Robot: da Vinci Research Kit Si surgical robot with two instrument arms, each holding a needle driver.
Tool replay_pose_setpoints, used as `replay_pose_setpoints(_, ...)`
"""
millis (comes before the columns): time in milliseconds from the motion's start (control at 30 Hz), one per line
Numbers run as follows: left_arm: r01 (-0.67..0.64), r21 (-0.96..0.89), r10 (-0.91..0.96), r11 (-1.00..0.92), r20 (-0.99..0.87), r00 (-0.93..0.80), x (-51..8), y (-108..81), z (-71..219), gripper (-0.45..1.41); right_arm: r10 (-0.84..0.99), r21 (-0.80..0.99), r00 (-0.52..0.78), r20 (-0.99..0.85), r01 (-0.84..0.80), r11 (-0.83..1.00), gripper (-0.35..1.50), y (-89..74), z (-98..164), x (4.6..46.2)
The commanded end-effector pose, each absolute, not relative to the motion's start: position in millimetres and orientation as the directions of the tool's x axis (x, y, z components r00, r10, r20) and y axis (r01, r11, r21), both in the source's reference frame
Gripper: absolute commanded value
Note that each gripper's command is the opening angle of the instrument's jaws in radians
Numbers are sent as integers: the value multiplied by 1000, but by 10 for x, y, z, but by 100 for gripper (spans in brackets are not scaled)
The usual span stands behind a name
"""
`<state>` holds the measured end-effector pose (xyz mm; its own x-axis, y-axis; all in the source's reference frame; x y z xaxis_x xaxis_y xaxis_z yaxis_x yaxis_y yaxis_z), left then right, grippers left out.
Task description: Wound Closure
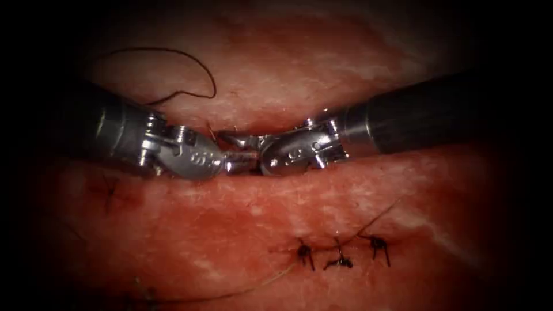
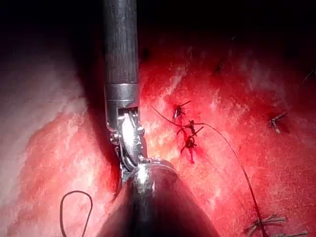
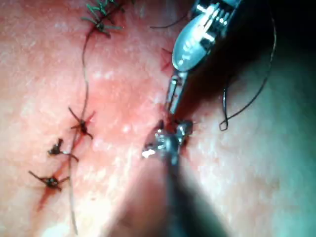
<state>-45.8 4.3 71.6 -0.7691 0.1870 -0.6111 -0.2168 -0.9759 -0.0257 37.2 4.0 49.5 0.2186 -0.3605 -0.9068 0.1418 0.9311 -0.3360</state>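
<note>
Left tool (image 1: pixel 233 164) at centre-left of the endoscope view, dark shaft, silver collar, polished wrist with stamped digits, right tool (image 1: pixel 245 141) at centre-right, matching dark shaft, steel wrist, pivot pins

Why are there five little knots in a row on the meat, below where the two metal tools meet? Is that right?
Not quite: there are three knots in that row, not five. They do sit on the tissue below where the left tool and right tool meet, as the endoscope view shows.
</note>
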Motion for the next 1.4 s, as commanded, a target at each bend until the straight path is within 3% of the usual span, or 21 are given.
replay_pose_setpoints(33, -217, -27, 188, -976, -611, -769, -464, 38, 722, -45, -361, -337, 209, -909, 144, 930, 121, 34, 500, 383)
replay_pose_setpoints(933, -209, -23, 179, -978, -612, -770, -457, 36, 722, -45, -353, -337, 145, -924, 122, 934, 123, 29, 468, 398)
replay_pose_setpoints(1200, -209, -23, 179, -978, -612, -770, -457, 36, 723, -45, -352, -338, 129, -927, 120, 933, 115, 24, 464, 401)
replay_pose_setpoints(1267, -208, -23, 178, -978, -613, -770, -457, 35, 724, -45, -352, -338, 126, -927, 122, 933, 106, 23, 463, 402)
replay_pose_setpoints(1333, -207, -25, 178, -978, -615, -768, -458, 33, 725, -45, -352, -337, 117, -929, 132, 932, 83, 24, 463, 403)
replay_pose_setpoints(1367, -206, -26, 177, -978, -616, -767, -459, 33, 725, -45, -352, -337, 116, -929, 136, 932, 54, 24, 464, 403)
replay_pose_setpoints(1400, -205, -26, 177, -978, -617, -767, -460, 31, 726, -45, -353, -337, 106, -930, 144, 931, 9, 24, 464, 402)
